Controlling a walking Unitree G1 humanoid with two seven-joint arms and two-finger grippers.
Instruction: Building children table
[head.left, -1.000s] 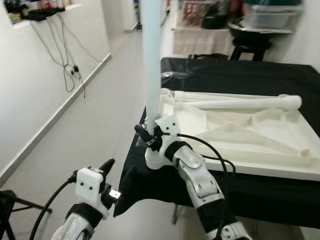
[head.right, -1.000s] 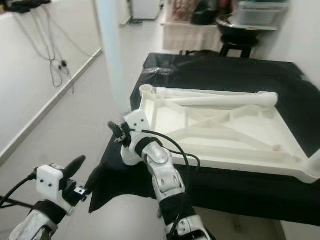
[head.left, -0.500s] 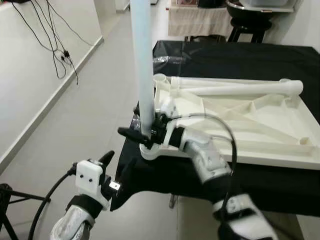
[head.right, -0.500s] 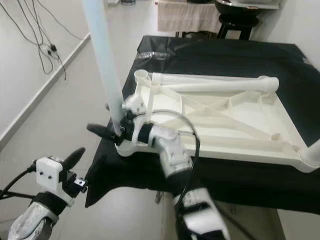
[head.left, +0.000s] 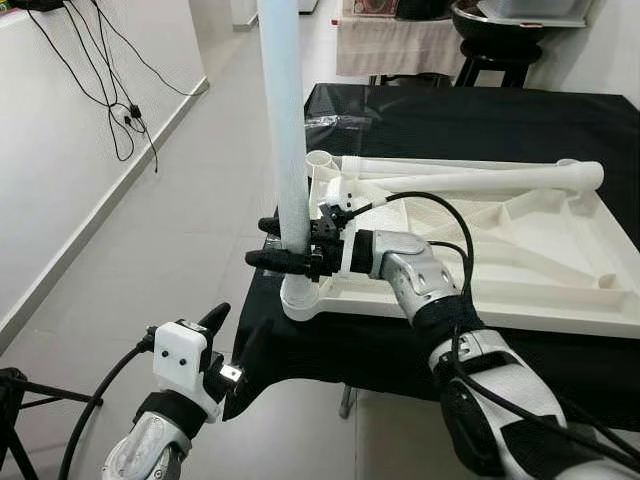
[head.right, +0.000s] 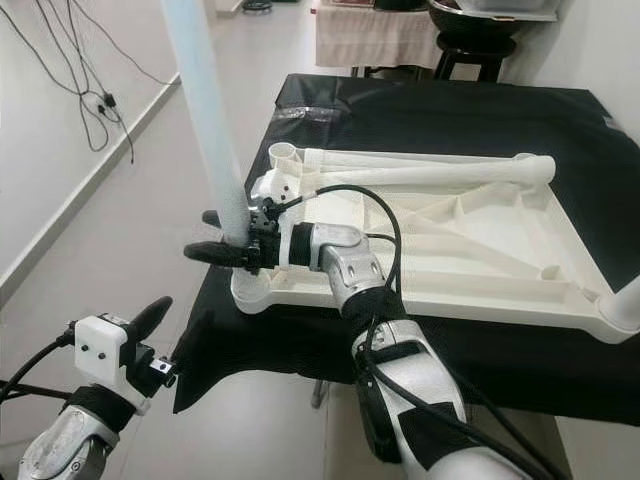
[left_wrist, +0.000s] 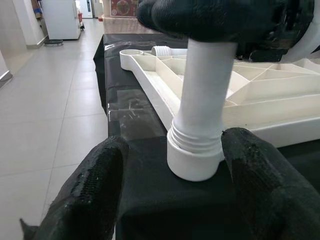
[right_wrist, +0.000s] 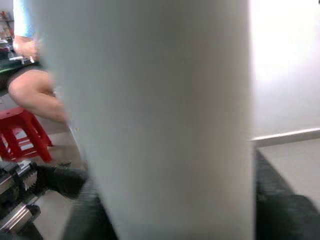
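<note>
Pale tiled floor (head.left: 190, 190), white wall (head.left: 60, 170)

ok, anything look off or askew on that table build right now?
Nothing damaged. The tabletop lies upside down on the black cloth, its near-left corner socket just inside the edge. The upright leg leans slightly, the right gripper around it. A loose leg lies across the far side.

A black cloth (head.left: 520, 125) covers the work table. Black cables (head.left: 110, 85) hang down the white wall — beyond, a dark stool (head.left: 490, 62) stands beside a cloth-draped stand (head.left: 395, 45). A red stool (right_wrist: 22, 132) sits by a seated person's leg (right_wrist: 35, 95).
</note>
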